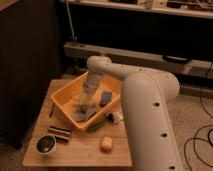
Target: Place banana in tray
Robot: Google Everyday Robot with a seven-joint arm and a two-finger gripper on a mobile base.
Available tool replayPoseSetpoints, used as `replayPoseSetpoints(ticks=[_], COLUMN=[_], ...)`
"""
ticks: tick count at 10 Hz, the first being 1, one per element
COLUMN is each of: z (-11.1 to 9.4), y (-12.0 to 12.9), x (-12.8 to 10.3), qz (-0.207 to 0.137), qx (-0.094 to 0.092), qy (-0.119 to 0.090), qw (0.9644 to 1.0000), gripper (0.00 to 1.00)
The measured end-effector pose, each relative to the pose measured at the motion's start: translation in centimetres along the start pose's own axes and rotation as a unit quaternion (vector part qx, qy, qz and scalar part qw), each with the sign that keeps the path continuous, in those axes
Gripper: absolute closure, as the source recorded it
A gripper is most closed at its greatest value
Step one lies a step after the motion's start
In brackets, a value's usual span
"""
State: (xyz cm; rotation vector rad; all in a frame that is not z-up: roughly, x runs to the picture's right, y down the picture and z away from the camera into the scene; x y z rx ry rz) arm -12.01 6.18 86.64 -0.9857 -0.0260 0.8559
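Banana cannot be made out for certain in this view; a pale yellowish shape is seen at the gripper (86, 103), inside the yellow tray (70, 92), but whether that is the fruit cannot be told. Nearest the lower edge, a dark round bowl (45, 144) is found at lower left on the wooden table (75, 155), with a striped dark packet (60, 133) just beside it and up to the right. A small orange-yellow object (106, 144) is seen lower centre, apart from the tray. Right of frame is taken up by the big white arm (147, 115), which blocks the table's right side. A green item (98, 123) and a small white object (116, 117) are placed against the tray's near right corner. Within the tray, two grey-blue pieces (106, 97) are seen, one beside the gripper. The gripper is lowered into the tray's middle; how far it is parted cannot be told. Farther back, a dark shelf (125, 52) runs across the frame.
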Motion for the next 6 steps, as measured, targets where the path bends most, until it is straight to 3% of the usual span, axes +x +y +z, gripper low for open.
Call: replayPoseSetpoints(ticks=[3,6], z=[-2.1,-7.9], y=[0.8,1.9], x=[0.3,0.4], qz=[-0.014,-0.009], qx=[0.001,0.011], qy=[-0.012,-0.033], qw=[0.9998,0.9994], gripper=[0.2,0.2])
